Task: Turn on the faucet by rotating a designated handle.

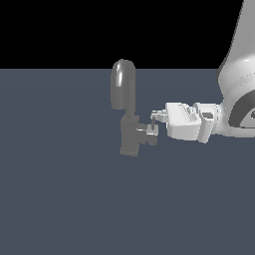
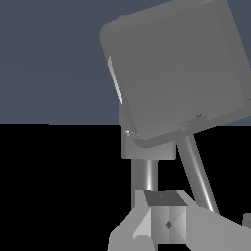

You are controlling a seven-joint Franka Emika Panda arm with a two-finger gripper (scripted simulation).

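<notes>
- Closest to the wrist camera, pale grey fingers (image 2: pixel 147 230) sit at the lower edge of that frame, with a small dark square pad face showing between their bases
- Just past them in the wrist view, a big grey rounded block, part of the faucet (image 2: pixel 176 68), fills the upper right of the frame, and a thin bright rod, likely the lever, slants down from under it
- Seen from the exterior view, the faucet (image 1: pixel 128 112) stands near the middle of the frame on a flat slate-blue floor (image 1: pixel 60 199); its arched spout rises toward the upper middle and its blocky body sits below
- Its handle (image 1: pixel 150 133) juts from the body toward the exterior view's right, with a thin lever standing up from the stub
- Reaching in from the right edge of the exterior view, the white arm (image 1: pixel 234 94) lies roughly level, and its gripper (image 1: pixel 157 116) is right at the lever's top, apparently touching it
- Whether the claw is clenched on the lever or released, I cannot tell; the fingertips are too small in one view and cropped in the other
</notes>
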